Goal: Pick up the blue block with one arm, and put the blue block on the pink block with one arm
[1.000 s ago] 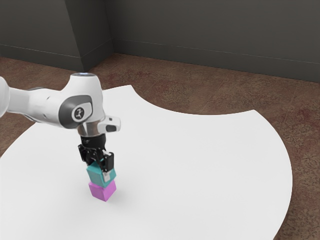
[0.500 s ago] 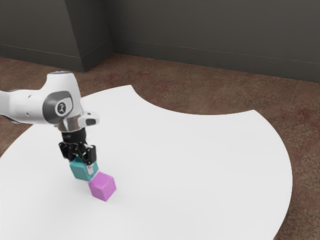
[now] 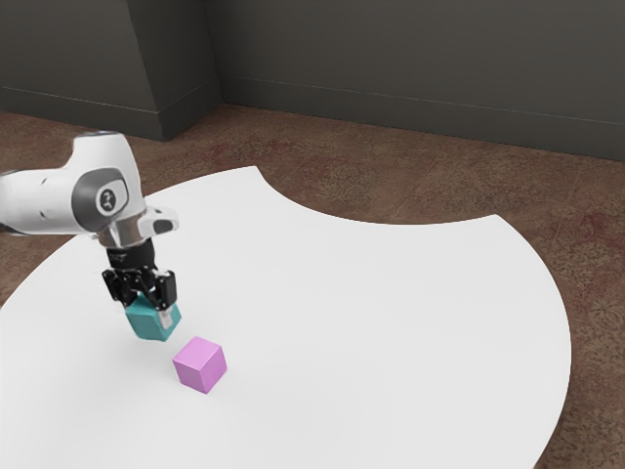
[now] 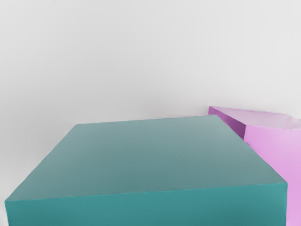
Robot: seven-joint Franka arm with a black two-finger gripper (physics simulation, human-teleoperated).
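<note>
The black claw (image 3: 148, 305), clamped on the teal-blue cube (image 3: 149, 327), has carried it left off the pink cube (image 3: 199, 364), above the white bench (image 3: 391, 322).

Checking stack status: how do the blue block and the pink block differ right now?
Colour: the blue block is teal-blue, the pink block is pink. State: the blue block is clamped in the gripper; the pink block sits free on the table. Position: the blue block is beside the pink block, toward the exterior view's left, apart, not on top. Shared: both are cubes of similar size.
</note>
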